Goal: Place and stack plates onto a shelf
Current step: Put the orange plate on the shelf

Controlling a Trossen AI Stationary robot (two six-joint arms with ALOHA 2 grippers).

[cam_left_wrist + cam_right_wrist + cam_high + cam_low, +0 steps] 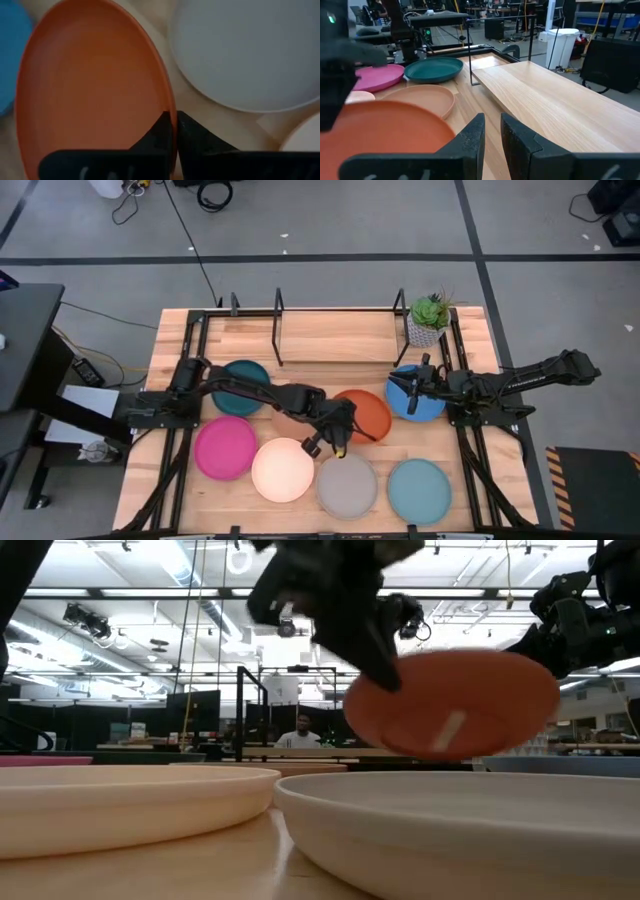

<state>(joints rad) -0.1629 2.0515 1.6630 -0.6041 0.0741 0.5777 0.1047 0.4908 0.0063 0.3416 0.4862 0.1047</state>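
The orange plate sits mid-table in my left gripper, which is shut on it; the low view shows the orange plate raised and tilted. My right gripper hovers over the blue plate, fingers a narrow gap apart, touching nothing. Flat on the table are the dark teal, tan, magenta, cream, grey and light teal plates. The shelf stands along the far edge, its wooden board bare. My left gripper pinches the orange plate's rim on its near-left side, one finger on the inner face and one on the outer. The fingers reach in from the table's left, slanting down. The plate is off the table and tilted, its underside facing the low camera.
A small potted plant stands at the shelf's right end. Black upright rods frame the shelf. The grey plate and cream plate lie close below the left gripper. A person sits in the room beyond the table.
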